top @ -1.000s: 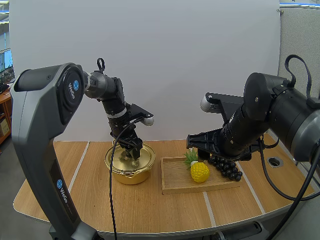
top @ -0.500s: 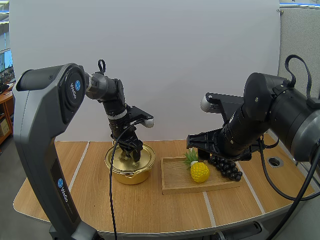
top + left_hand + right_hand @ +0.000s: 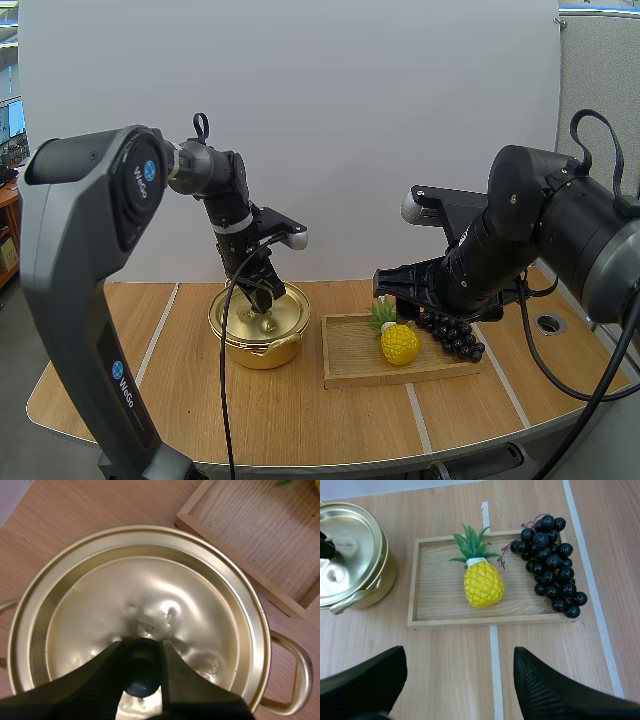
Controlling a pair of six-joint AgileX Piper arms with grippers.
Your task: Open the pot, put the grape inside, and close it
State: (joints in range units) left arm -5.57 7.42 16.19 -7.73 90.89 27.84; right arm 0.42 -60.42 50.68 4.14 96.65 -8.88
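Note:
The gold pot (image 3: 258,342) stands left of centre with its lid (image 3: 252,318) on. In the left wrist view my left gripper (image 3: 142,652) pinches the lid's black knob (image 3: 142,675) between its fingertips, over the dented gold lid (image 3: 145,600). From above, the left gripper (image 3: 265,298) points down onto the lid's middle. A bunch of black grapes (image 3: 455,335) lies across the right end of the wooden tray (image 3: 350,375). My right gripper (image 3: 457,680) hangs open above the table in front of the tray (image 3: 440,605), well short of the grapes (image 3: 551,565).
A yellow toy pineapple (image 3: 482,582) lies in the tray's middle, left of the grapes. The pot (image 3: 350,560) sits just left of the tray. Bare wood table (image 3: 300,420) stretches in front of both. A round hole (image 3: 550,323) is at the table's right.
My left gripper's fingers have come together onto the lid's knob; earlier they stood wide around it. The right arm has not moved.

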